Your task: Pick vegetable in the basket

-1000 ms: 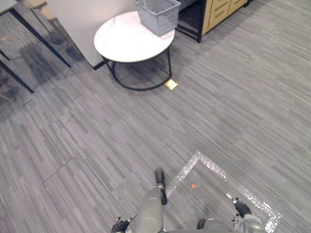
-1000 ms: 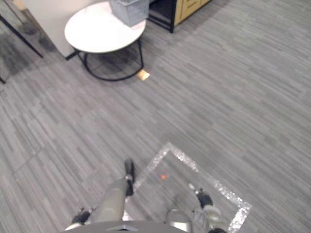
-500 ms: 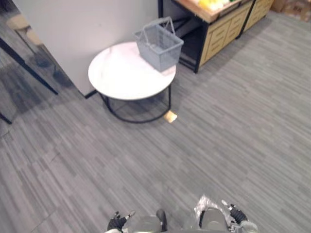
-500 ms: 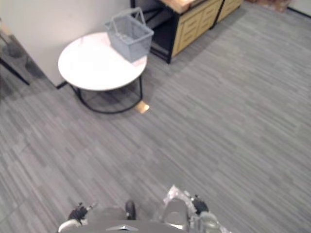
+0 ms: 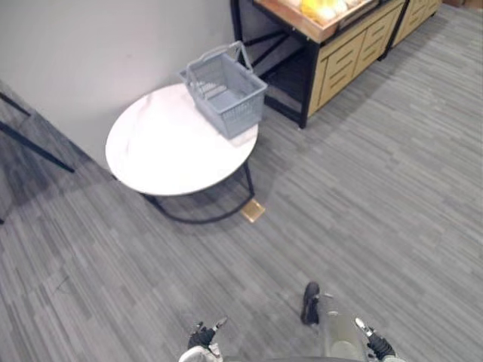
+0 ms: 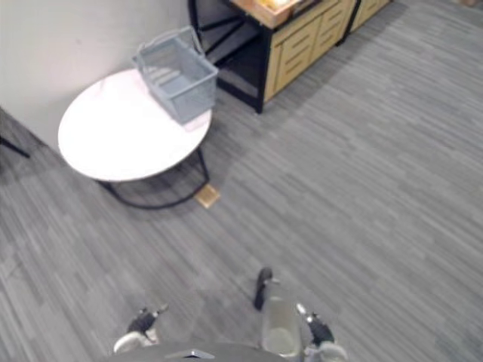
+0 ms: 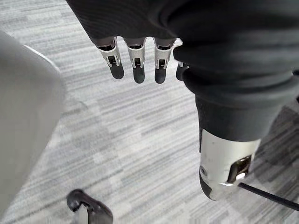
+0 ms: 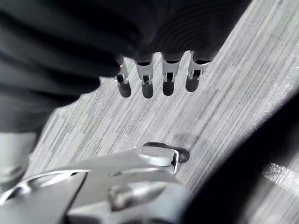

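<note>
Left eye view: I judge the task barely opened. The grey wire basket (image 5: pixel 224 89) sits on the far edge of the round white table (image 5: pixel 162 154), handles up, and I can make out nothing inside it. The only candidate vegetable is the yellow produce (image 5: pixel 318 7), in a tray on the wooden stand (image 5: pixel 343 47) just beyond the table and past the basket; I cannot tell its kind. My left hand (image 5: pixel 202 336) and right hand (image 5: pixel 376 345) hang low, well short of the table. What is left, in my judgement, is the whole job: close in on the stand, take a vegetable and carry it to the basket. Right eye view: a grey striped carpet floor (image 6: pixel 362 173) runs from me to the table. A small tan square (image 6: pixel 207 196) lies on it beside the table's black ring base, and a plain pale wall (image 6: pixel 68 38) stands behind the table. Left wrist view: the fingers (image 7: pixel 136 58) are straight and slightly spread, with the thumb apart. They point down at the carpet and hold nothing. Right wrist view: same finding, with the fingers (image 8: pixel 169 70) straight in a row above the carpet and empty.
</note>
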{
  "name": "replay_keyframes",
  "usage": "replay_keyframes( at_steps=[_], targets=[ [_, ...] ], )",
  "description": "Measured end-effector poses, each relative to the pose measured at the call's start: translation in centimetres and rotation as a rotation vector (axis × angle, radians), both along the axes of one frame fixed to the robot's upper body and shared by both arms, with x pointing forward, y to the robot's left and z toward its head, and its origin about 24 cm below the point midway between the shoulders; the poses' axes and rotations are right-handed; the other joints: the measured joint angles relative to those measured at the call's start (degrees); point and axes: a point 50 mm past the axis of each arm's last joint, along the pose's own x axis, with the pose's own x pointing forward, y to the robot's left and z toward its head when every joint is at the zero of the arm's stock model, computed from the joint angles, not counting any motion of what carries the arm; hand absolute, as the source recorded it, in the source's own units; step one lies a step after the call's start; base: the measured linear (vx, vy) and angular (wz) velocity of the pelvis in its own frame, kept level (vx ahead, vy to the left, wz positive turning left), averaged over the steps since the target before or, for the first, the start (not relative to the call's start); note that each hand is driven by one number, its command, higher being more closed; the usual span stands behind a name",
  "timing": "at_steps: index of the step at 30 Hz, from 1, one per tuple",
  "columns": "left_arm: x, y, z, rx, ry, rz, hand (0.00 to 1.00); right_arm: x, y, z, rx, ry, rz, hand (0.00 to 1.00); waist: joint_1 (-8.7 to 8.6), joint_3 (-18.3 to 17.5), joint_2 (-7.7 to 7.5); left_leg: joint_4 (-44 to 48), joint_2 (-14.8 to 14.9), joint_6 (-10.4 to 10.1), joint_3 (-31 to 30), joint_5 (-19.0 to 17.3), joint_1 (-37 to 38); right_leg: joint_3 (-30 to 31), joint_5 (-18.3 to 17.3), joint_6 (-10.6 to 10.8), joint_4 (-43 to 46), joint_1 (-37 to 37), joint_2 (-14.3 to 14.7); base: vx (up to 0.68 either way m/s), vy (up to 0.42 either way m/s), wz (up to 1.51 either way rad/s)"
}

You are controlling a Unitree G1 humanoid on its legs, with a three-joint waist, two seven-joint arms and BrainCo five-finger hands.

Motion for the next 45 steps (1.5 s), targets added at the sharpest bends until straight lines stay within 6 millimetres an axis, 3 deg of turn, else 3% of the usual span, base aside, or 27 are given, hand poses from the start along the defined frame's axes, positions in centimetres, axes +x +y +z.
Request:
replay_keyframes(
  at_steps=[1, 2, 3, 6, 7, 9, 12, 14, 15, 16, 17, 20, 22, 23, 24, 26, 28, 29, 31, 34, 35, 37, 39, 40, 41, 42, 45],
  targets=[
    [0.1, 0.1, 0.0, 0.002, -0.004, 0.001, 0.0, 0.0, 0.0, 0.0, -0.008, 0.014, 0.04, 0.0, 0.05, 0.1, 0.18, 6.2, 0.7, -1.0, -1.7, 7.0, -3.0, -0.7, -1.3, -0.3, -0.8, 2.6, 0.8, 0.43, -0.205, 0.23],
    [0.2, 0.2, 0.1, 0.004, -0.013, 0.002, 0.0, 0.2, 0.0, 0.0, -0.018, 0.019, 0.074, 0.0, 0.27, 0.6, -0.35, 18.1, 2.0, -1.8, -1.7, 9.1, -7.4, -1.2, -2.9, -0.9, -2.1, 6.5, 1.6, 0.62, -0.292, 0.18],
    [0.3, 0.7, 0.2, 0.009, -0.022, 0.023, 0.0, 0.7, -0.1, 0.1, -0.032, 0.01, 0.09, 0.0, 0.63, 1.2, -0.32, 29.3, 2.9, -0.9, 1.8, 5.2, -11.6, -1.1, -4.6, -2.5, -4.0, 12.5, 2.6, 0.57, -0.244, 0.15],
    [0.5, 1.1, 0.4, 0.014, -0.045, 0.047, 0.0, 1.7, -0.5, 0.4, -0.051, -0.007, 0.107, 0.0, 1.36, 1.3, -0.14, 33.9, 0.4, 2.2, 8.2, -3.4, -19.0, -1.4, -6.3, -1.0, -9.5, 22.1, 3.0, 0.38, -0.145, 0.07],
    [0.5, 1.1, 0.4, 0.016, -0.049, 0.047, 0.0, 1.8, -0.6, 0.5, -0.056, -0.008, 0.107, 0.0, 1.58, 1.4, -0.1, 33.5, 0.0, 2.4, 8.7, -4.0, -19.9, -1.4, -6.3, -0.9, -10.0, 22.8, 3.0, 0.35, -0.091, -0.01],
    [0.6, 1.4, 0.5, 0.029, -0.054, 0.052, 0.0, 2.1, -0.8, 0.6, -0.063, -0.018, 0.099, 0.0, 2.77, 1.4, -0.1, 25.9, -2.7, 2.6, 11.5, -6.1, -24.4, -1.4, -5.8, 0.4, -13.2, 25.8, 2.9, 0.31, -0.028, -0.11],
    [-1.1, 1.7, 0.2, 0.037, -0.007, 0.065, 0.0, 2.8, -0.9, 0.8, -0.077, -0.042, 0.096, 0.0, 3.39, 1.5, -0.36, 0.2, -7.8, 3.5, 17.3, -5.1, -25.0, -1.5, -6.4, 2.0, -17.3, 30.4, 2.8, 0.36, 0.051, -0.02],
    [-3.3, 1.4, -0.2, 0.043, 0.063, 0.057, 0.0, 3.3, -0.9, 1.1, -0.076, -0.076, 0.073, 0.0, 3.41, 1.3, -0.08, -19.9, -10.9, 4.0, 22.8, 1.5, -22.6, -1.5, -7.6, 3.8, -20.0, 34.4, 3.5, 0.51, 0.158, -0.01],
    [-3.9, 1.4, -0.3, 0.046, 0.079, 0.05, 0.0, 3.4, -1.0, 1.1, -0.076, -0.086, 0.068, 0.0, 3.49, 1.1, 0.17, -21.6, -10.8, 5.2, 23.4, 3.2, -22.7, -1.3, -8.2, 4.4, -20.4, 35.1, 4.0, 0.51, 0.178, -0.14],
    [-4.5, 1.5, -0.4, 0.045, 0.108, 0.048, 0.0, 3.6, -0.8, 1.1, -0.073, -0.093, 0.068, 0.0, 4.05, 0.5, -0.24, -20.8, -11.3, 10.2, 23.4, 8.1, -22.9, 0.2, -9.1, 5.4, -20.6, 35.9, 3.9, 0.54, 0.155, -0.04],
    [-4.6, 2.1, -0.3, 0.063, 0.116, 0.035, 0.0, 3.6, -0.3, 1.0, -0.061, -0.095, 0.07, 0.0, 4.17, -0.1, -2.53, -20.7, -13.6, 12.4, 23.6, 6.4, -22.9, 1.6, -9.3, 5.7, -20.6, 36.0, 2.2, 0.54, 0.141, 0.04],
    [-4.0, 3.0, -0.1, 0.095, 0.106, -0.001, 0.0, 3.7, 0.2, 0.9, -0.048, -0.099, 0.073, 0.0, 4.52, -0.4, -4.9, -20.9, -16.6, 14.7, 24.3, 4.9, -21.8, 6.8, -8.9, 6.4, -15.7, 34.3, -0.9, 0.5, 0.17, 0.17],
    [-3.9, 3.1, -0.1, 0.107, 0.109, -0.026, 0.0, 3.1, 0.5, 0.7, -0.034, -0.081, 0.069, 0.0, 4.81, -0.6, -5.06, -21.2, -17.6, 14.1, 24.1, 1.3, -17.8, 11.2, -6.6, 9.4, -0.9, 29.9, -2.7, 0.43, 0.139, 0.04],
    [-3.9, 3.3, 0.0, 0.11, 0.109, -0.033, 0.0, 2.7, 0.9, 0.4, -0.023, -0.062, 0.079, 0.0, 4.65, -0.6, -4.98, -21.6, -17.6, 13.5, 23.1, -0.4, -15.2, 12.6, -1.8, 14.4, 11.1, 25.6, -3.3, 0.47, 0.133, 0.18],
    [-3.9, 3.4, 0.0, 0.115, 0.111, -0.048, 0.0, 2.1, 1.2, 0.2, -0.013, -0.046, 0.076, 0.0, 4.16, -0.7, -5.08, -21.6, -17.6, 13.3, 22.2, -1.5, -13.4, 13.9, 2.5, 16.8, 19.4, 22.3, -3.6, 0.37, 0.087, 0.31],
    [-3.8, 3.7, 0.1, 0.125, 0.114, -0.088, 0.0, 1.1, 1.1, 0.0, -0.012, -0.025, 0.055, 0.0, 2.8, -0.5, -5.29, -21.8, -18.4, 13.3, 18.5, -3.5, -8.9, 12.4, 2.3, 16.3, 34.0, 16.5, -5.9, 0.38, 0.032, 0.65],
    [-3.4, 3.6, 0.1, 0.128, 0.105, -0.102, 0.0, 0.1, 1.0, -0.2, -0.01, -0.001, 0.042, 0.0, 2.49, -0.4, -5.54, -22.9, -18.7, 12.9, 16.6, -4.2, -5.1, 10.2, 1.0, 14.1, 37.2, 13.8, -7.5, 0.31, -0.034, 0.81],
    [-3.1, 3.7, 0.2, 0.131, 0.094, -0.103, 0.0, -0.4, 1.0, -0.2, -0.008, 0.012, 0.023, 0.0, 1.86, -0.5, -5.31, -23.9, -18.5, 12.6, 14.4, -4.4, -3.3, 7.9, -1.1, 11.1, 34.8, 12.3, -8.5, 0.22, -0.057, 0.87],
    [-2.4, 3.6, 0.3, 0.131, 0.074, -0.092, 0.0, -0.8, 1.0, -0.3, -0.005, 0.021, 0.011, 0.0, 1.55, -0.4, -5.09, -24.6, -18.1, 12.0, 10.8, -4.7, -2.0, 5.6, -2.9, 9.0, 24.4, 10.7, -9.7, 0.28, -0.153, 1.0],
    [-2.1, 3.4, 0.3, 0.122, 0.062, -0.047, 0.0, -0.9, 1.3, -0.4, 0.009, 0.017, -0.028, 0.0, 1.88, -0.5, -4.68, -24.5, -16.3, 9.9, 6.4, -6.5, -1.9, 7.4, -1.7, 9.4, -3.0, 11.4, -8.6, 0.27, -0.255, 0.74],
    [-2.4, 3.3, 0.2, 0.116, 0.068, -0.027, 0.0, -0.9, 1.2, -0.4, 0.008, 0.018, -0.032, 0.0, 1.95, -0.5, -4.75, -24.3, -15.5, 8.6, 4.6, -7.3, -2.0, 9.5, 0.5, 8.9, -11.4, 11.5, -8.5, 0.28, -0.339, 0.6],
    [-2.8, 3.2, 0.1, 0.107, 0.072, 0.019, 0.0, -1.1, 1.3, -0.5, 0.011, 0.025, -0.032, 0.0, 2.04, -0.6, -4.83, -23.5, -13.8, 5.9, 2.5, -9.0, -2.1, 13.1, 3.3, 9.3, -17.2, 11.5, -8.1, 0.3, -0.429, 0.6],
    [-3.5, 4.1, 0.2, 0.121, 0.082, 0.058, 0.0, -2.1, 1.8, -0.7, 0.03, 0.049, -0.039, 0.0, 2.02, -1.9, -6.95, -23.3, -12.5, 2.9, 0.7, -10.7, -1.8, 13.8, 5.2, 10.6, -18.4, 11.7, -8.2, 0.36, -0.563, 0.64],
    [-4.1, 3.6, 0.0, 0.105, 0.096, 0.087, 0.0, -2.7, 1.9, -0.8, 0.036, 0.06, -0.059, 0.0, 2.07, -2.4, -5.46, -23.9, -9.6, 1.6, 0.1, -10.8, -1.0, 11.8, 8.6, 10.4, -15.7, 11.5, -6.3, 0.37, -0.515, 0.47],
    [-4.3, 3.1, -0.1, 0.09, 0.1, 0.088, 0.0, -2.8, 1.4, -0.7, 0.026, 0.064, -0.067, 0.0, 2.08, -2.7, -4.71, -24.4, -7.9, 1.2, 0.1, -10.3, -0.9, 10.8, 7.6, 9.2, -14.9, 11.4, -4.9, 0.56, -0.634, 0.49],
    [-4.6, 2.2, -0.3, 0.065, 0.109, 0.095, 0.0, -2.7, 0.3, -0.5, 0.001, 0.067, -0.064, 0.0, 2.47, -4.1, -1.86, -23.8, -4.9, -0.4, 1.2, -6.5, -1.2, 8.6, 5.7, 7.2, -14.7, 12.5, -2.1, 0.4, -0.393, 0.31],
    [-4.8, 2.1, -0.4, 0.054, 0.113, 0.119, 0.0, -2.7, -0.4, -0.4, -0.007, 0.073, -0.058, 0.0, 2.26, -3.2, -2.18, -14.6, -3.7, -0.2, 0.8, -2.2, -4.5, 4.1, 4.2, 4.9, -15.5, 18.5, -1.9, 0.34, -0.349, 0.61]
  ],
)
